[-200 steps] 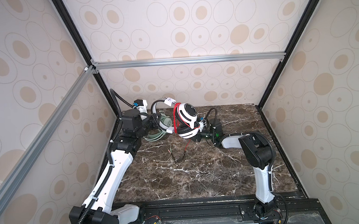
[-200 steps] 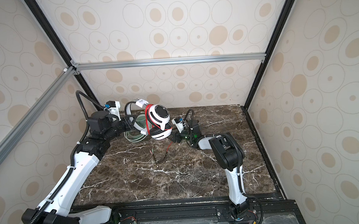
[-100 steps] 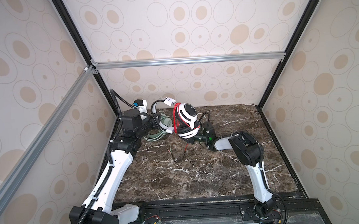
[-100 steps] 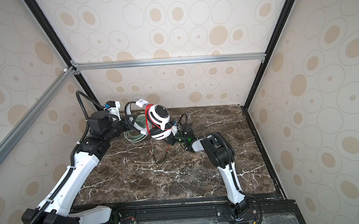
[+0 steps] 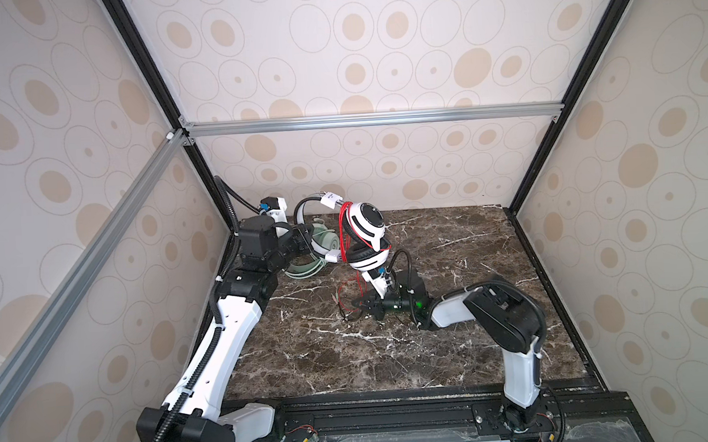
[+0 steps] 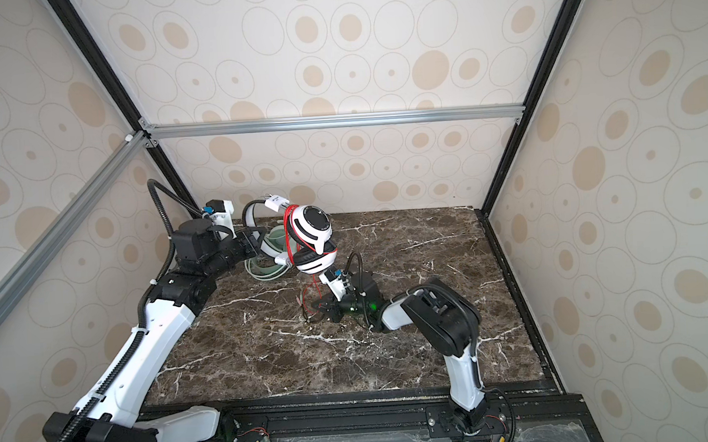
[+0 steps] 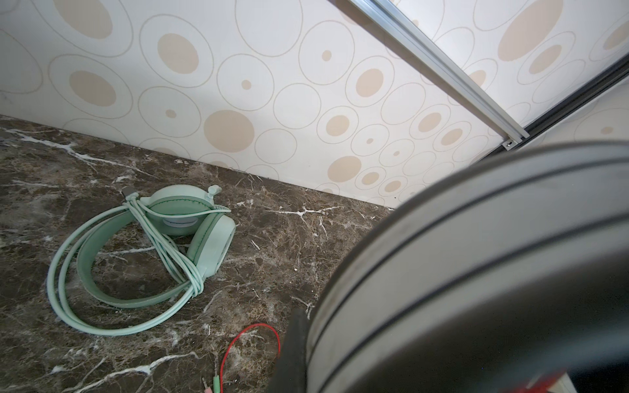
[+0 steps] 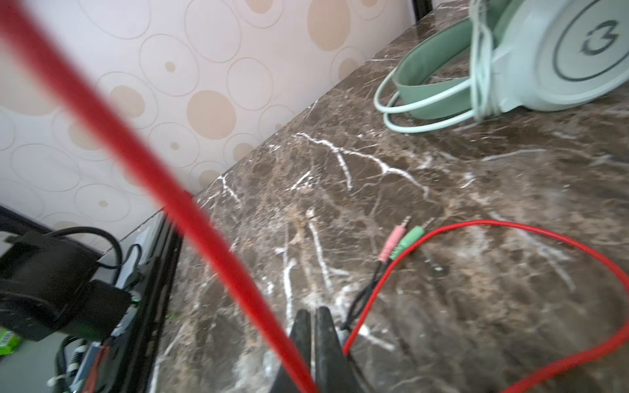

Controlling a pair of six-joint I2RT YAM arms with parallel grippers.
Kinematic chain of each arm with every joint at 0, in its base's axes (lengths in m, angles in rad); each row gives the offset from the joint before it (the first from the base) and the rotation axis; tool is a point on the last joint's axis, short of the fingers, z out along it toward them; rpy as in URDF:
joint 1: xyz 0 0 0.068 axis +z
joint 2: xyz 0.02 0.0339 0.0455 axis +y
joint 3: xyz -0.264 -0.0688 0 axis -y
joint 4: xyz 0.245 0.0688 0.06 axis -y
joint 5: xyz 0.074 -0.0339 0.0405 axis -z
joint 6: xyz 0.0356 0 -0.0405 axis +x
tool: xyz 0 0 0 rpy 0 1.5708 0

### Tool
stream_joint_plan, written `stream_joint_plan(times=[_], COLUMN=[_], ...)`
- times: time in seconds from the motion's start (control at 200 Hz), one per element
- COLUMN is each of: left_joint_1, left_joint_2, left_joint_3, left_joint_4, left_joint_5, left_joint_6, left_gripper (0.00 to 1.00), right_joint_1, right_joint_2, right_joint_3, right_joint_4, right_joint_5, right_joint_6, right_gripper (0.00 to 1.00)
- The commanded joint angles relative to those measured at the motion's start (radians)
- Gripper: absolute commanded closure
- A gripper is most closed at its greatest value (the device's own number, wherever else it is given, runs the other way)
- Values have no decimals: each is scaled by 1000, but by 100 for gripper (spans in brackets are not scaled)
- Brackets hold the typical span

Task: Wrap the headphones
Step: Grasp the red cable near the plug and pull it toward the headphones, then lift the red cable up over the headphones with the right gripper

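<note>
The white-and-black headphones [image 5: 365,225] hang above the back of the table. My left gripper [image 5: 303,238] is shut on their headband [image 7: 476,255], which hides its fingers in the left wrist view. Their red cable [image 5: 347,247] is looped round the ear cups and drops to a loose loop on the marble [image 8: 510,226], ending in pink and green plugs [image 8: 405,238]. My right gripper [image 5: 358,304] is held low above the table with its jaws pressed together [image 8: 312,318] on that red cable. The mint-green headphones [image 7: 190,221] lie flat at the back left with their pale cable wound round them.
The marble table [image 5: 452,308] is boxed in by patterned walls on three sides. A black frame rail [image 5: 395,411] runs along its front edge. The mint-green headphones [image 5: 326,244] sit just behind my left gripper.
My right gripper has swung from beside the hanging ear cups forward and down to the cable on the table, and its jaws have shut. The left arm and the raised headphones have stayed still.
</note>
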Motion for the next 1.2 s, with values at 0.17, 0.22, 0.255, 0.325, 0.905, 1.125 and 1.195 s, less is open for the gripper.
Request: stream_joint_plan(times=[0.17, 0.22, 0.255, 0.325, 0.905, 1.125, 1.195], left_joint_1=[11, 8, 8, 7, -102, -195, -212], left_joint_2=[-13, -6, -2, 5, 71, 80, 77], left_joint_3=[70, 85, 92, 97, 188, 220, 217], left_joint_4=[-43, -75, -92, -106, -193, -213, -207], left_joint_5=[-179, -216, -237, -270, -382, -373, -335], left_joint_6=[-127, -141, -145, -148, 61, 249, 297], left_gripper=[100, 100, 100, 100, 100, 100, 100], right_joint_1=[282, 327, 360, 417, 473, 408, 384], right_joint_2=[-309, -332, -346, -362, -339, -340, -349], right_joint_3=[67, 87, 108, 165, 738, 757, 742], right_joint_4=[-572, -630, -668, -749, -1288, -1270, -1259], right_joint_5=[524, 623, 708, 867, 1600, 1662, 1661], right_joint_6=[-301, -330, -351, -396, -890, -1023, -1057], right_gripper=[100, 100, 100, 100, 100, 100, 100])
